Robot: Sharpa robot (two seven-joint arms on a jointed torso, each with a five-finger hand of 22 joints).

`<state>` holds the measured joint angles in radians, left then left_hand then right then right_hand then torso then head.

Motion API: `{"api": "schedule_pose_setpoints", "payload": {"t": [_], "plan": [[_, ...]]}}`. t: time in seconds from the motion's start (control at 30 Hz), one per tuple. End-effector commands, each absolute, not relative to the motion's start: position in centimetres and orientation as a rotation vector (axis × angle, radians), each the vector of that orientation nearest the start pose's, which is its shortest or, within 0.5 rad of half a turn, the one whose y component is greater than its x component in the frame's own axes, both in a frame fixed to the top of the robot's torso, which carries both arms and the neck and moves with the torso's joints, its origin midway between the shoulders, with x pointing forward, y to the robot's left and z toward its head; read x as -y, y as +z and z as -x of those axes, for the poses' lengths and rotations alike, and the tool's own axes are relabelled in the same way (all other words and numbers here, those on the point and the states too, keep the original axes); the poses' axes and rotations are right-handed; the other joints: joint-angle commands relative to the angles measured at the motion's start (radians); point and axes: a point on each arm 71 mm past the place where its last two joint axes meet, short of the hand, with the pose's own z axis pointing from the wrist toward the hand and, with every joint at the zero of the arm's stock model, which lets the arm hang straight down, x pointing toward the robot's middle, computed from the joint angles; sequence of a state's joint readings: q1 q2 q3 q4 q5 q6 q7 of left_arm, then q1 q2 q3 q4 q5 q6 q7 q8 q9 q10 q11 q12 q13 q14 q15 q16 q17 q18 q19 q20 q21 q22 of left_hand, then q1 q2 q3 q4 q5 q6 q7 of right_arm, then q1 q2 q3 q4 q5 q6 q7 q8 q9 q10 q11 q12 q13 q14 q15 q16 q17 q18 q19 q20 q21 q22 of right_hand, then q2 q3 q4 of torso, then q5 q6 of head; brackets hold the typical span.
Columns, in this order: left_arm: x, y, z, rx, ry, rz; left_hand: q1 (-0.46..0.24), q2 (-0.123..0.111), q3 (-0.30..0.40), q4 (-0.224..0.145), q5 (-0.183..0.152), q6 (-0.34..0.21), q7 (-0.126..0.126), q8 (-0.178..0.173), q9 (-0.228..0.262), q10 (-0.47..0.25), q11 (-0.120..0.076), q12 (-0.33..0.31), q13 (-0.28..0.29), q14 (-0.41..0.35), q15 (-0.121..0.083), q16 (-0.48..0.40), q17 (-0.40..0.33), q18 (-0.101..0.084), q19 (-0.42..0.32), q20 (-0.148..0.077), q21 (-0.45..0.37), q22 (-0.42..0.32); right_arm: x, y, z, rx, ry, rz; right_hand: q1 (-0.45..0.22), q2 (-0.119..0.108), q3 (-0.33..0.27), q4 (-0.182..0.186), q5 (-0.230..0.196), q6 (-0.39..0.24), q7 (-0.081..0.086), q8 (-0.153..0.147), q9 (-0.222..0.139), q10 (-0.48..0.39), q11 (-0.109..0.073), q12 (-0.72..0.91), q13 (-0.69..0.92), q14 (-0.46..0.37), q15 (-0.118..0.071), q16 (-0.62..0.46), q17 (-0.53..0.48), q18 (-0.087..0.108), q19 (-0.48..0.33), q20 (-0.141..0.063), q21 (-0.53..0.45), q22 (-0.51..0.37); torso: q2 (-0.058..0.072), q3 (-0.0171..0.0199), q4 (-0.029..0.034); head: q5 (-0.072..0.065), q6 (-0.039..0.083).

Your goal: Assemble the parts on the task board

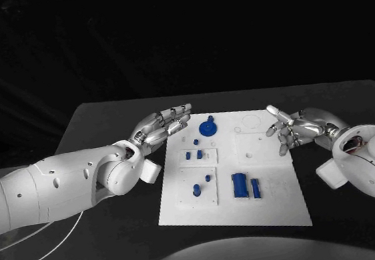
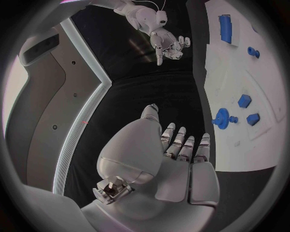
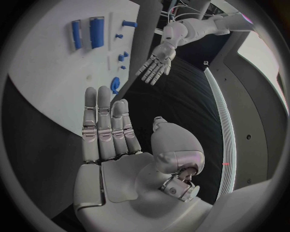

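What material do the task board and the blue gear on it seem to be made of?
Task board: probably matte white plastic; flat, even, without gloss, with shallow recesses. Blue gear: likely moulded or printed plastic; uniform saturated colour, dull surface, toothed rim. Neither can be confirmed by sight.

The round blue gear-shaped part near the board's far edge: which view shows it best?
Left wrist view: the round blue gear-shaped part is closest, teeth visible. The head view shows it smaller; the right wrist view shows it edge-on, just beyond the right hand's fingertips.

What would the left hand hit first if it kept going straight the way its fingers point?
Probably nothing on the white board. The left hand holds nothing and its fingers point past the blue gear, beyond the board's far edge; its height above the board is unclear.
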<state>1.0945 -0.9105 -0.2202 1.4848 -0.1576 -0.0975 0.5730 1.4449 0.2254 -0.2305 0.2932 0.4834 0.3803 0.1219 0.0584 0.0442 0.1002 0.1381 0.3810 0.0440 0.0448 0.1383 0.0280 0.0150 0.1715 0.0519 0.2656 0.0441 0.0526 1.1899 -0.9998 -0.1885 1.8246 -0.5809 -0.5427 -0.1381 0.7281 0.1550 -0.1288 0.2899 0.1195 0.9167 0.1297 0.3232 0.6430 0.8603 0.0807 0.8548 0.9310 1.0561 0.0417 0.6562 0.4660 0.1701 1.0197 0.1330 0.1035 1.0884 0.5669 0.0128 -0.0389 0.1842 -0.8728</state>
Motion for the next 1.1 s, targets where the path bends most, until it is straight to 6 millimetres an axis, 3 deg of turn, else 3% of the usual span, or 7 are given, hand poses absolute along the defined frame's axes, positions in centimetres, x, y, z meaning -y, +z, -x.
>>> {"api": "schedule_pose_setpoints", "payload": {"t": [0.03,0.17,0.33,0.6,0.63,0.8,1.1], "plan": [[-24.5,-26.6,-43.3,-1.508,-1.591,0.876,-0.023,0.000,-0.014,0.000,-0.013,0.014,-0.006,0.006,0.001,0.000,-0.018,0.002,0.000,-0.005,-0.022,-0.003,-0.003,0.011,-0.011,-0.025,-0.012,-0.011,21.3,-21.5,-41.0,-1.643,1.189,-0.953,0.042,0.013,-0.046,0.002,-0.008,-0.062,0.050,-0.032,-0.048,-0.155,0.066,-0.198,-0.168,-0.161,0.077,-0.210,-0.119,-0.028,-0.149,0.063,-0.051,-0.143,-0.010,0.0000,-0.0050,-0.002,0.000],[-24.5,-26.2,-43.2,-1.484,-1.571,0.833,-0.039,-0.009,-0.030,0.000,-0.048,0.022,-0.017,0.006,0.001,-0.003,-0.038,-0.004,0.000,-0.027,-0.048,-0.016,-0.009,0.008,-0.040,-0.059,-0.033,-0.037,21.3,-21.3,-41.3,-1.593,1.306,-0.968,0.108,0.009,-0.094,0.000,-0.030,-0.206,0.014,-0.113,-0.132,-0.392,0.165,-0.435,-0.376,-0.456,0.176,-0.436,-0.258,-0.074,-0.498,0.118,-0.051,-0.370,-0.005,-0.0007,-0.0083,0.001,0.000],[-24.4,-26.1,-43.3,-1.465,-1.533,0.750,-0.078,-0.021,-0.055,0.000,-0.120,-0.015,-0.058,-0.008,-0.004,-0.034,-0.074,-0.051,-0.005,-0.045,-0.083,-0.028,-0.015,0.004,-0.050,-0.105,-0.042,-0.049,21.2,-21.5,-41.7,-1.566,1.404,-0.933,0.166,0.004,-0.149,0.002,-0.039,-0.367,-0.091,-0.203,-0.270,-0.655,0.079,-0.605,-0.609,-0.907,0.118,-0.617,-0.417,-0.079,-0.987,0.123,-0.090,-0.973,0.001,0.0003,-0.0116,0.000,0.000],[-23.5,-26.0,-43.5,-1.456,-1.519,0.677,-0.125,-0.035,-0.080,-0.001,-0.218,-0.064,-0.119,-0.023,-0.009,-0.058,-0.111,-0.095,-0.009,-0.045,-0.094,-0.028,-0.015,0.007,-0.052,-0.105,-0.044,-0.053,21.4,-22.5,-41.9,-1.577,1.453,-0.874,0.220,0.014,-0.186,0.001,-0.026,-0.556,-0.165,-0.271,-0.472,-0.790,0.004,-0.651,-0.775,-1.019,0.105,-0.642,-0.454,-0.028,-1.018,0.134,-0.101,-1.072,0.005,-0.0003,-0.0091,0.000,0.000],[-23.8,-26.5,-43.5,-1.509,-1.520,0.782,-0.515,-0.092,0.018,-0.089,-0.295,-0.159,-0.122,-0.058,-0.044,-0.100,-0.138,-0.178,-0.044,-0.045,-0.138,-0.028,-0.015,-0.051,-0.052,-0.155,-0.044,-0.053,21.7,-22.7,-42.0,-1.599,1.341,-0.922,-0.073,-0.037,-0.087,-0.088,-0.119,-0.659,-0.130,-0.323,-0.518,-0.860,-0.081,-0.715,-0.818,-1.056,0.062,-0.656,-0.466,-0.078,-1.020,0.053,-0.103,-1.088,0.003,-0.0001,-0.0101,-0.001,0.000],[-23.4,-26.2,-43.8,-1.483,-1.500,0.809,-0.676,-0.114,0.052,-0.122,-0.328,-0.196,-0.122,-0.058,-0.044,-0.100,-0.138,-0.214,-0.044,-0.045,-0.138,-0.028,-0.015,-0.060,-0.052,-0.171,-0.044,-0.053,21.4,-22.6,-42.6,-1.549,1.334,-0.955,-0.483,-0.155,0.045,-0.290,-0.119,-0.824,-0.130,-0.323,-0.643,-0.860,-0.081,-0.855,-0.931,-1.056,-0.042,-0.656,-0.466,-0.170,-1.020,-0.133,-0.103,-1.088,0.001,-0.0009,-0.0069,-0.013,0.018],[-21.4,-24.4,-45.2,-1.351,-1.385,0.974,-0.912,-0.148,0.105,-0.176,-0.376,-0.252,-0.122,-0.058,-0.044,-0.100,-0.138,-0.265,-0.044,-0.045,-0.138,-0.028,-0.015,-0.087,-0.052,-0.266,-0.044,-0.053,19.9,-22.3,-45.3,-1.312,1.272,-1.130,-0.728,-0.155,0.129,-0.290,-0.119,-0.917,-0.130,-0.323,-0.643,-0.860,-0.081,-0.855,-0.931,-1.056,-0.042,-0.656,-0.466,-0.170,-1.020,-0.133,-0.103,-1.088,-0.008,-0.0057,0.0115,-0.082,0.120]]}}
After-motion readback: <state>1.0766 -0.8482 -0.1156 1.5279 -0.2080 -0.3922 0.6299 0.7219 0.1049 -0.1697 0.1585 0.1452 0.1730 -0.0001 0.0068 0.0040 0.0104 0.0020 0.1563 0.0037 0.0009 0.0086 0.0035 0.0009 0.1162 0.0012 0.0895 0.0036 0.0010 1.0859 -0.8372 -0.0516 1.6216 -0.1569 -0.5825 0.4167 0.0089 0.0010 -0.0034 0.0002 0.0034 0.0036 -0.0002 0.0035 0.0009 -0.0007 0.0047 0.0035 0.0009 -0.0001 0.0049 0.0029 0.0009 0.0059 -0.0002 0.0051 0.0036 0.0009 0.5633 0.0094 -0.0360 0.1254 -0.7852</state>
